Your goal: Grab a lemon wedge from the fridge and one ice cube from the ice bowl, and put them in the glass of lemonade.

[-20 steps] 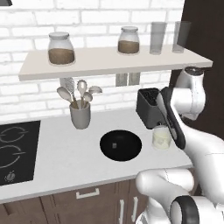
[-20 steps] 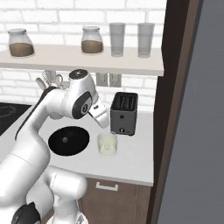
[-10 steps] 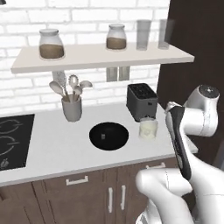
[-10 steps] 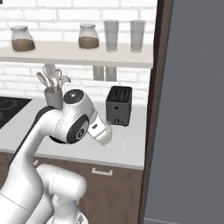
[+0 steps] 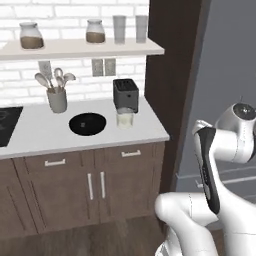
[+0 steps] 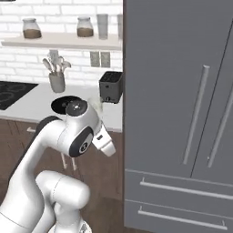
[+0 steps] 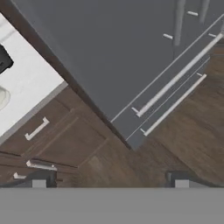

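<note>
The tall grey fridge fills the right of the right base view, both doors shut, long handles upright. The lemon wedge is hidden. On the white counter, the black ice bowl lies left of the glass of lemonade, which stands in front of a toaster. I cannot make out an ice cube in the bowl. My gripper is open with nothing between its fingertips. It hangs over the wooden floor, looking at the fridge drawers, well away from the counter.
A black toaster, a grey utensil cup and a stovetop share the counter. A shelf above carries two jars and two tall glasses. Brown cabinets run under the counter. A dark panel separates counter and fridge.
The whole picture has shifted: the base has driven right and back, so the counter slid left and the fridge front came into view. The arm has folded lower. The gripper stays open.
</note>
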